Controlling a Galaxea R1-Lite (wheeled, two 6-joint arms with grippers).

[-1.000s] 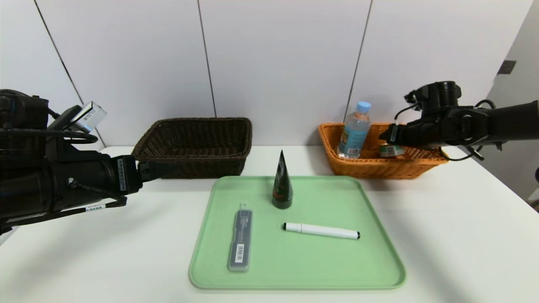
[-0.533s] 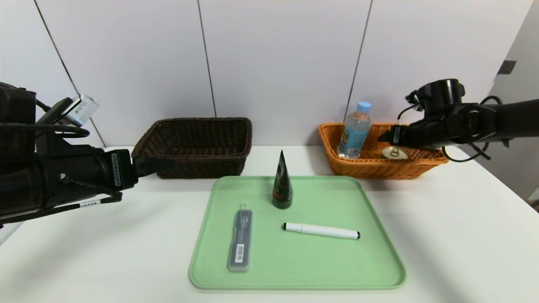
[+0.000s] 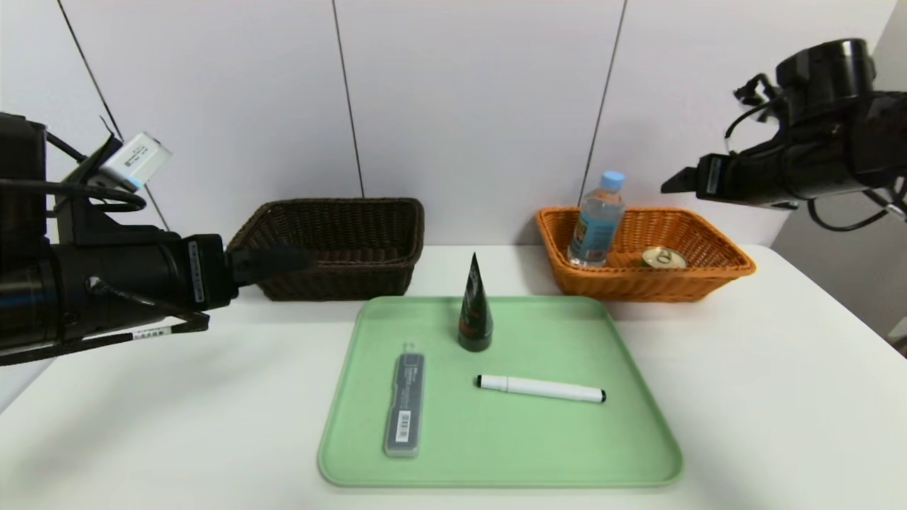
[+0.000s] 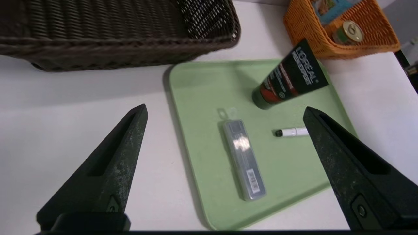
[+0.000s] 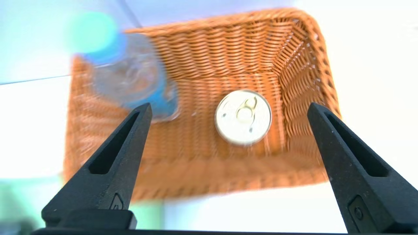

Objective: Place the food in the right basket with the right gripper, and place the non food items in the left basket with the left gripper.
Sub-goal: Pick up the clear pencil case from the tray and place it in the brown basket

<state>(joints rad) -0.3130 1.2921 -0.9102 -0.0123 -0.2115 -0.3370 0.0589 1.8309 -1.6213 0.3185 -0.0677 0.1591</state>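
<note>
A water bottle [image 3: 596,219] and a can [image 3: 663,257] stand in the orange right basket [image 3: 641,285]. My right gripper [image 3: 673,185] hangs open and empty high above that basket; in the right wrist view the can [image 5: 243,117] lies far below the spread fingers. On the green tray [image 3: 496,453] are a black cream tube [image 3: 475,304] standing on its cap, a grey plastic case [image 3: 405,404] and a white marker [image 3: 540,388]. My left gripper [image 3: 297,261] is open and empty, in front of the brown left basket [image 3: 333,244], left of the tray. In its view the case [image 4: 244,160] lies between the fingers' lines.
The white table runs bare around the tray on both sides and in front. Both baskets stand against the back wall. The brown basket [image 4: 114,49] holds nothing that I can see.
My right gripper opened, left the can standing in the orange basket, then rose and drew back to the right. My left arm edged a little towards the tray.
</note>
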